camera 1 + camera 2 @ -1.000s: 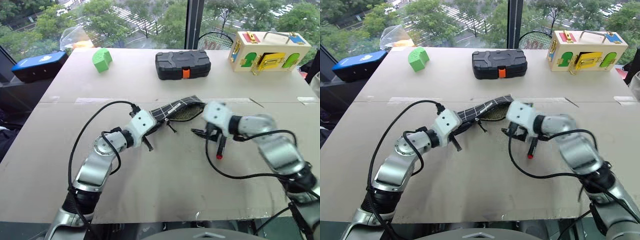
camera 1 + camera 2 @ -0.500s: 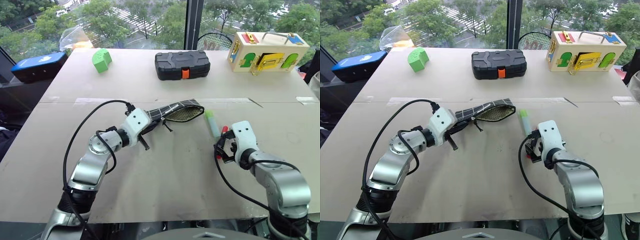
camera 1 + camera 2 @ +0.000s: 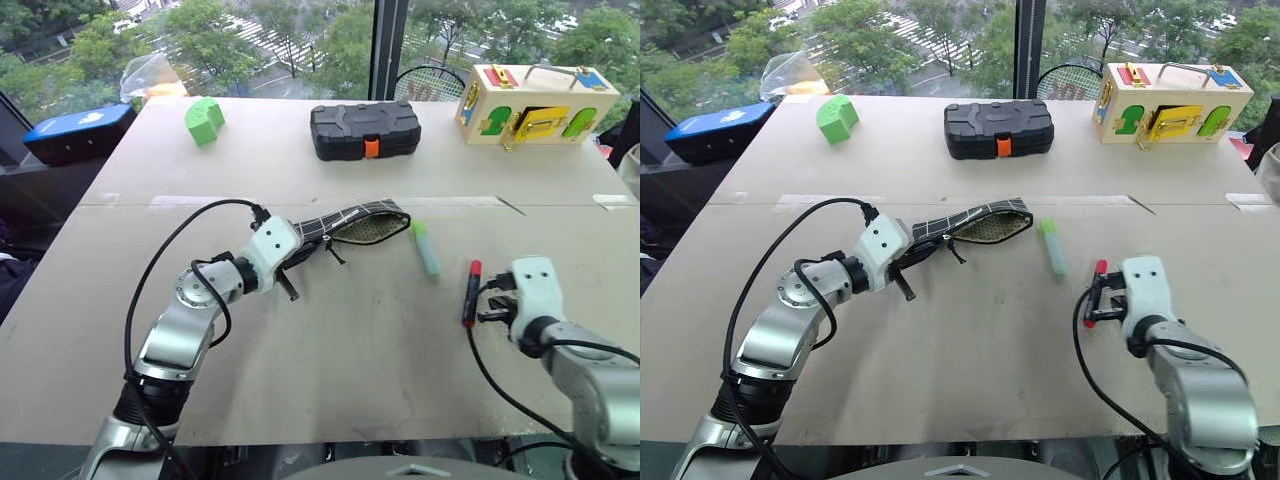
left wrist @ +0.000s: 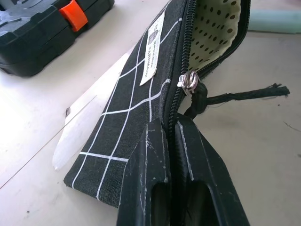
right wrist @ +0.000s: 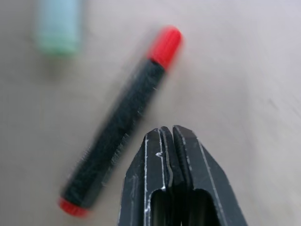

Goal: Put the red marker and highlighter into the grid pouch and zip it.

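The right gripper (image 5: 168, 136), its jaws pressed together on nothing, hovers just beside the red marker (image 3: 470, 281), which lies loose on the table (image 3: 330, 370) near the front right. Just beyond it lies the highlighter (image 3: 425, 247), near the open mouth of the grid pouch (image 4: 141, 99), whose closed end the left gripper (image 4: 170, 129) pinches. Farther back sits a black case (image 3: 364, 128).

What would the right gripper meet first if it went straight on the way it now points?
Probably the bare cardboard tabletop. The shut right gripper points down at it, with the red marker lying just beside that line, not squarely in it. Depth is unclear, so it might graze the marker's barrel.
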